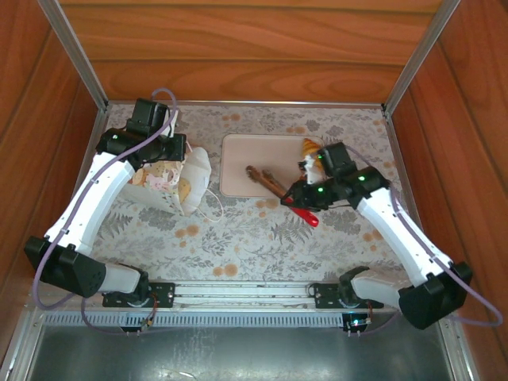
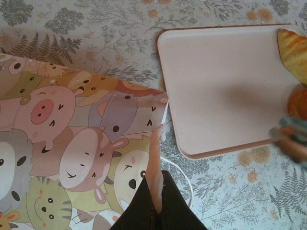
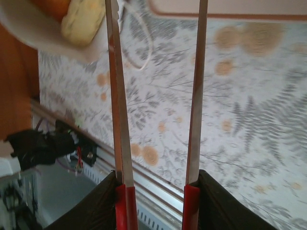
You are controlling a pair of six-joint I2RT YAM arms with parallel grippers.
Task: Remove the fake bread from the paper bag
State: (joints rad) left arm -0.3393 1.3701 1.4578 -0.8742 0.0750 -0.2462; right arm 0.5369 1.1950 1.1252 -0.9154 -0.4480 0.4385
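Observation:
The paper bag [image 1: 189, 181] lies on its side at the left, its mouth facing the near right. Its side, printed with cartoon animals [image 2: 72, 134], fills the left of the left wrist view. My left gripper [image 1: 175, 151] is shut on a fold of the bag's edge [image 2: 156, 158], pinched between its black fingers [image 2: 139, 211]. Fake bread shows in the bag's mouth: a pale roll [image 3: 84, 19] and an orange one [image 3: 53, 5]. A croissant [image 1: 309, 148] [image 2: 292, 52] and a round roll [image 2: 298, 103] rest at the tray's right end. My right gripper [image 1: 305, 194] [image 3: 156, 191] holds red-handled tongs [image 3: 117, 96], whose blades stand apart with nothing between them.
The beige tray [image 1: 242, 155] [image 2: 225, 81] lies at the middle back, with the tongs' blades [image 1: 266, 181] reaching over it. A white cord handle [image 2: 184, 175] trails from the bag onto the floral cloth [image 1: 238, 230]. Wooden walls close in left, right and back.

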